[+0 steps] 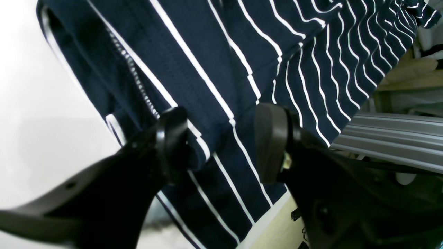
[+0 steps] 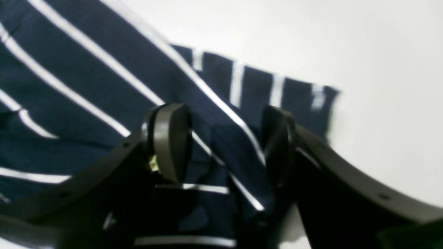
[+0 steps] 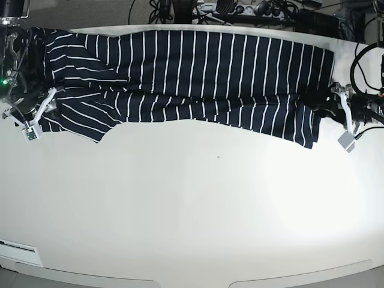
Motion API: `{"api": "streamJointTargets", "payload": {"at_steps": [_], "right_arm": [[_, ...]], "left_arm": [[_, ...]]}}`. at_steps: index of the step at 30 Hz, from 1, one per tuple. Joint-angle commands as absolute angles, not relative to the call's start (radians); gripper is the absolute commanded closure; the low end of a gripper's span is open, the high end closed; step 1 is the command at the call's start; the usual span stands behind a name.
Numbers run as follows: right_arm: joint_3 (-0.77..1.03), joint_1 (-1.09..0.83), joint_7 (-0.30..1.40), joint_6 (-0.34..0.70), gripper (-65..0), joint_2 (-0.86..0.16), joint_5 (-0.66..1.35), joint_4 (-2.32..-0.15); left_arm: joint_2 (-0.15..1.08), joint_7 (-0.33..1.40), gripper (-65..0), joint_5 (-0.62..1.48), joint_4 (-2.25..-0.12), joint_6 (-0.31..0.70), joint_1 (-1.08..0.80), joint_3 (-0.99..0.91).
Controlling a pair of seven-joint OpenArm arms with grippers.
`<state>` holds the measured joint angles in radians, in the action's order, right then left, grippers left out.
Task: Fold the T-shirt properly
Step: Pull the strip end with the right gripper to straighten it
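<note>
Both grippers have their jaws part open, with nothing pinched. Left gripper (image 1: 221,145) sits over the T-shirt (image 3: 198,75) at the hem end, cloth showing between its black fingers (image 1: 271,141). Right gripper (image 2: 221,145) sits over the sleeve end. That striped navy shirt lies stretched sideways along the far side of the white table (image 3: 198,210), folded lengthwise.

Both hands, left (image 1: 221,143) and right (image 2: 221,143), are part open (raised, apart).
</note>
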<state>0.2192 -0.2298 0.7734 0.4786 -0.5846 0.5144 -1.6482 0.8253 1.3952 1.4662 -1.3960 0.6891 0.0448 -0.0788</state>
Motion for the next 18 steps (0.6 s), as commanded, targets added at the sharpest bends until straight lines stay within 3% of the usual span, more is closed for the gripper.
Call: {"api": "streamJointTargets", "payload": {"at_steps": [1, 4, 6, 8, 13, 18], "right_arm": [[0.231, -0.219, 0.763, 0.49, -36.4, -0.595, 0.523, -1.654], [0.231, -0.218, 0.743, 0.501, -31.5, -0.588, 0.523, -1.651], [0.231, -0.213, 0.719, 0.501, -18.0, -0.588, 0.523, -1.651], [0.231, -0.198, 0.719, 0.496, 0.0, -0.589, 0.523, -1.652], [0.231, -0.168, 0.747, 0.509, 0.0, -0.605, 0.575, -1.681], [0.238, -0.17, 0.885, 0.693, 0.0, -0.618, 0.821, -1.789]], "left_arm": [[0.85, 1.396, -32.9, 1.484, -1.407, 0.698, 0.062, -0.091], [0.85, 1.396, -32.9, 1.484, -1.407, 0.698, 0.062, -0.091], [0.85, 1.396, -32.9, 1.484, -1.407, 0.698, 0.062, -0.091], [0.85, 1.391, -32.9, 1.484, -1.407, 0.698, 0.062, -0.091], [0.85, 1.383, -32.9, 1.484, -1.407, 0.698, 0.062, -0.091], [0.851, 1.375, -32.9, 1.484, -1.407, 0.698, 0.064, -0.091]]}}
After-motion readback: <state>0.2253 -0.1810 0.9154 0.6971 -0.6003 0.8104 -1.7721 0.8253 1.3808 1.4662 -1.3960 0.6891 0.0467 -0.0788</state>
